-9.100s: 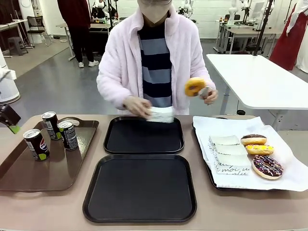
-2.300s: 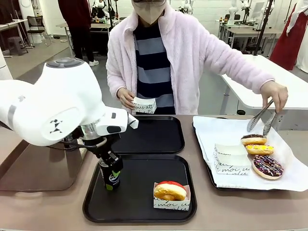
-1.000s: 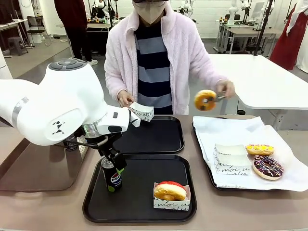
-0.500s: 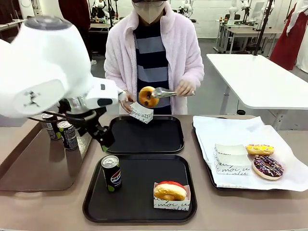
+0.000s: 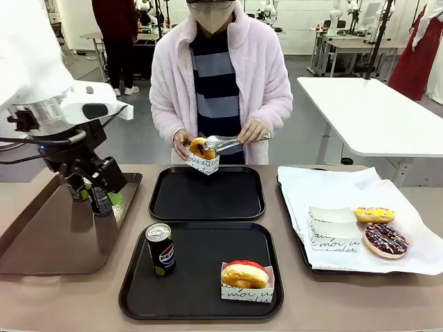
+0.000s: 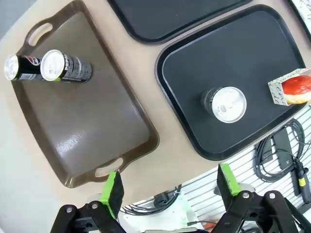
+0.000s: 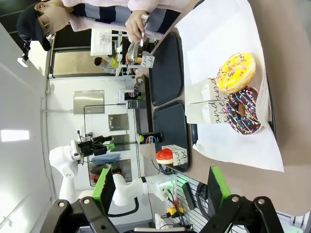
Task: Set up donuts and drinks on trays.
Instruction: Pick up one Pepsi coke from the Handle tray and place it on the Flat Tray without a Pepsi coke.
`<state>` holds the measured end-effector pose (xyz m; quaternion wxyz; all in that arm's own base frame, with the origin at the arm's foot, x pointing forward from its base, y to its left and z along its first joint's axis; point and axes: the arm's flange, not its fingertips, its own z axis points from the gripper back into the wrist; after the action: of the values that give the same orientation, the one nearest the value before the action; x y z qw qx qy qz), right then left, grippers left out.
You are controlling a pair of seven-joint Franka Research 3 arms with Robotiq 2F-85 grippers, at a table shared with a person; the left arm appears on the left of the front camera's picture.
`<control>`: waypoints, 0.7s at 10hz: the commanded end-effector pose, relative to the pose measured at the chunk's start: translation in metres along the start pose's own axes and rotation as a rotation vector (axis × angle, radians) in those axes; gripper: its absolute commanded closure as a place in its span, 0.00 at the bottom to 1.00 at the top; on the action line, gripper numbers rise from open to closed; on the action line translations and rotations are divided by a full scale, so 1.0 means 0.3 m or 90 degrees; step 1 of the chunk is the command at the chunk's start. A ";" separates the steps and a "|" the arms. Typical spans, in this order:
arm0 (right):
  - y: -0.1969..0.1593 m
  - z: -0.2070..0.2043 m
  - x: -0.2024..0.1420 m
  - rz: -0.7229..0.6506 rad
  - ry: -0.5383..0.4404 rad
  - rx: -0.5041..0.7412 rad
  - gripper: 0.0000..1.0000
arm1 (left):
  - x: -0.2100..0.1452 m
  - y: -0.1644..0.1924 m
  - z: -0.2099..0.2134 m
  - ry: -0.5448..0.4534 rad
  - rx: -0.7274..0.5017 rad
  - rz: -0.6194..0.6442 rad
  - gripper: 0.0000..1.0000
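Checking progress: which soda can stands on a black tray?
The can on the near black tray, beside the donut; the other two cans sit on the brown tray.

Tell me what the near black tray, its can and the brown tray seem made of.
Near black tray: probably plastic, matte, moulded raised rim.
Can: metal, likely aluminium, shiny silver top, printed black side.
Brown tray: likely plastic, glossy; its floor shows reflections.

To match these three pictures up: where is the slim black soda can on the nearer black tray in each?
Front view: the slim black soda can stands upright at the near black plastic tray's left side.
Left wrist view: seen from above, silver top, right of centre.
Right wrist view: small, sideways in the picture, left of centre.
Shared landmark: the red-glazed donut in a white sleeve, on that tray.
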<state>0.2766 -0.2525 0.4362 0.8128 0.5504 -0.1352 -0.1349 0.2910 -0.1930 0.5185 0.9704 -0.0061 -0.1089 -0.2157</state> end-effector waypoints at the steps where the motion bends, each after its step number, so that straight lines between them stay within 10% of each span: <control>1: -0.001 0.002 0.003 0.006 -0.005 0.013 0.00 | 0.011 -0.035 -0.003 0.001 0.003 -0.003 0.00; 7: -0.001 0.002 0.003 0.006 -0.005 0.013 0.00 | 0.129 0.077 -0.015 -0.036 0.008 0.068 0.00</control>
<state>0.2765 -0.2526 0.4362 0.8127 0.5504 -0.1353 -0.1350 0.2996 -0.1966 0.5201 0.9713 -0.0028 -0.1190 -0.2057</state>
